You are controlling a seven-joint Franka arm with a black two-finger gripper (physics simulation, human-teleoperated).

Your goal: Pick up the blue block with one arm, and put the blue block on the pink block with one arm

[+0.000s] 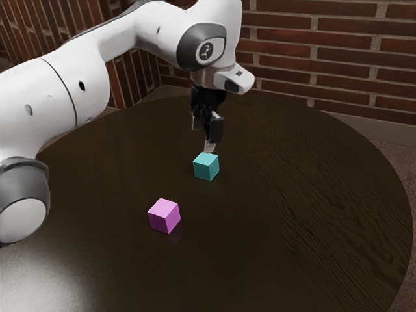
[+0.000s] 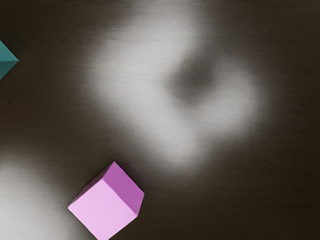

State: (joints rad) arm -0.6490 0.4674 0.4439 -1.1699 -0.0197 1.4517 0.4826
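One blue block (image 1: 206, 166), teal in shade, is seen resting flat on the dark round table (image 1: 312, 214), near its middle; nothing is gripped, and the block is left free on the wood. The black gripper (image 1: 207, 140) is held pointing downward; whether contact is made between its tips and the block cannot be told. The fingers are seen spread apart with nothing between them. In the wrist view only a corner of the blue block (image 2: 5, 60) is caught at the frame's edge.

The pink block (image 1: 164, 216) is set on the table nearer the camera and toward the exterior view's left of the blue one, apart from it and untouched; in the wrist view the pink block (image 2: 107, 207) is shown turned corner-on, with bare table (image 2: 225, 175) between the two cubes. A soft dark shadow (image 2: 192, 80) is cast on the lit wood.

The white arm (image 1: 97, 71) is brought in from the exterior view's left; a red brick wall (image 1: 325, 45) is seen behind the table.
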